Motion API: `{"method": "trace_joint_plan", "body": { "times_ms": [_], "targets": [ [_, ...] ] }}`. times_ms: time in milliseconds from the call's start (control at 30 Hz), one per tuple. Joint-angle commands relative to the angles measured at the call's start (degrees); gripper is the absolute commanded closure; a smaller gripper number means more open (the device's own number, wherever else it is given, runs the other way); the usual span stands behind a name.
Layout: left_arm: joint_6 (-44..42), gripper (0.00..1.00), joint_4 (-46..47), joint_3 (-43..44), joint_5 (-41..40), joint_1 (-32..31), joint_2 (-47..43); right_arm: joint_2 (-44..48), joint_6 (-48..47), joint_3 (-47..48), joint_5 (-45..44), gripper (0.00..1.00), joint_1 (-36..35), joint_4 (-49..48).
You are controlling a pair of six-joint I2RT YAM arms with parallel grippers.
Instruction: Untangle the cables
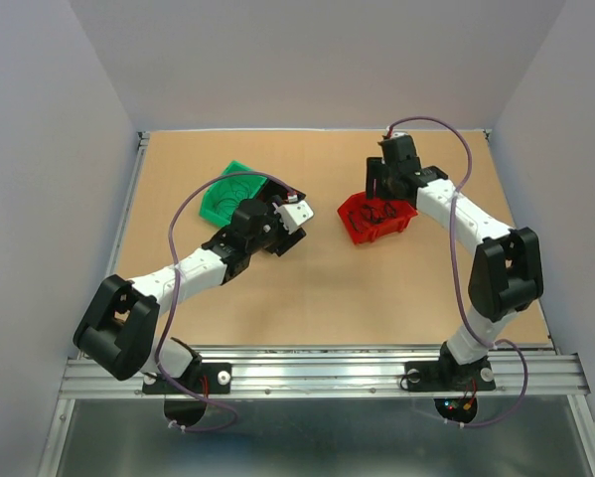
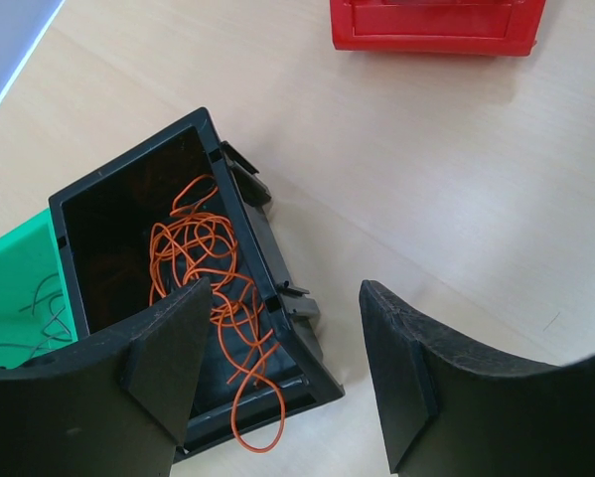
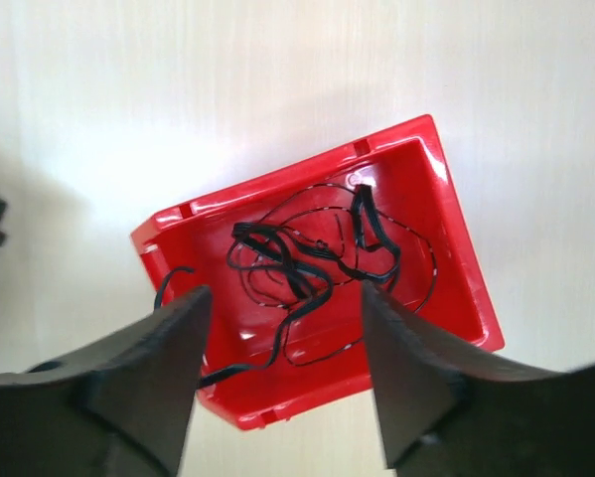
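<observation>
A black bin point(image 2: 277, 298) holds a tangle of orange cable point(image 2: 203, 263); one loop hangs over its near rim. My left gripper point(image 2: 287, 373) is open and empty, its jaws astride the bin's near corner. A red bin point(image 3: 456, 248) holds tangled black cables point(image 3: 307, 263), one end trailing over its left rim. My right gripper point(image 3: 282, 363) is open and empty above the red bin. In the top view the left gripper point(image 1: 295, 214) is beside a green bin point(image 1: 227, 191) and the right gripper point(image 1: 388, 189) is over the red bin point(image 1: 353, 221).
The green bin point(image 2: 9, 288) with thin dark wires sits left of the black bin. The red bin's wall point(image 2: 431, 30) shows at the far edge of the left wrist view. The wooden table point(image 1: 317, 288) is walled by grey panels.
</observation>
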State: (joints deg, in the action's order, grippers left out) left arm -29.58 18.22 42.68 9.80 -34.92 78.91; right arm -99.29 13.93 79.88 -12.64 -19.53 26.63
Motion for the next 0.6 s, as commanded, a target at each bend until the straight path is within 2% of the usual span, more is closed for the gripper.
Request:
{"method": "trace_joint_plan", "body": {
  "times_ms": [0,167,300,333,433,567],
  "targets": [
    [-0.5,0.27,2.3,0.9,-1.0,-0.2,-0.9,3.7,1.1,-1.1,-1.2,0.27,-2.1,0.6],
    [-0.4,0.27,2.4,0.9,-1.5,-0.2,-1.0,8.6,2.6,-6.3,1.0,0.28,-4.5,-1.6],
    [-0.2,0.27,2.5,1.0,-1.7,-0.2,-0.8,11.0,3.1,-9.6,0.7,0.38,-6.7,-3.2],
    [-0.2,0.27,2.6,1.0,-1.8,-0.2,-0.7,10.6,2.9,-9.7,0.3,0.46,-7.8,-3.1],
    [0.4,0.27,2.7,1.4,-3.3,-0.2,-0.3,9.2,2.0,-9.2,-0.1,0.54,-8.9,-3.1],
    [2.8,0.28,3.8,2.1,-6.9,1.9,-0.7,4.3,1.3,-6.4,-0.8,0.5,-10.7,-3.2]
  ]
}}
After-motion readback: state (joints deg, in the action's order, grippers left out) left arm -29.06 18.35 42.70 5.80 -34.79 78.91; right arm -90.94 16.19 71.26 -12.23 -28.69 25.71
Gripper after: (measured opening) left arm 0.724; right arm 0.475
